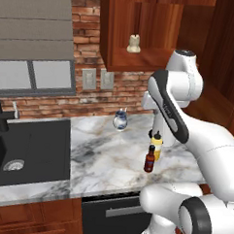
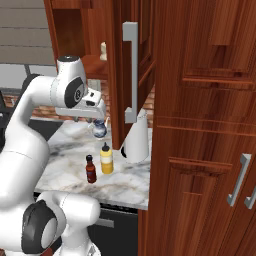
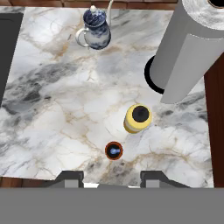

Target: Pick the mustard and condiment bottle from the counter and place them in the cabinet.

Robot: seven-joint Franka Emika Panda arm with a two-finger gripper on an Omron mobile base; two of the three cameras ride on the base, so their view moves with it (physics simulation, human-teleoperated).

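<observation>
The yellow mustard stands upright on the marble counter, seen from straight above. Just in front of it is the slim dark condiment bottle. My gripper hangs well above both, open and holding nothing, with the condiment bottle showing just above the gap between the fingertips. From the side the mustard and the condiment bottle stand close together but apart. The wall cabinet is open above the counter, its door swung out.
A white paper-towel roll stands right of the bottles, under the open door. A blue-and-white jug sits near the brick wall. The black sink lies to the left. A pale figurine is on the cabinet shelf.
</observation>
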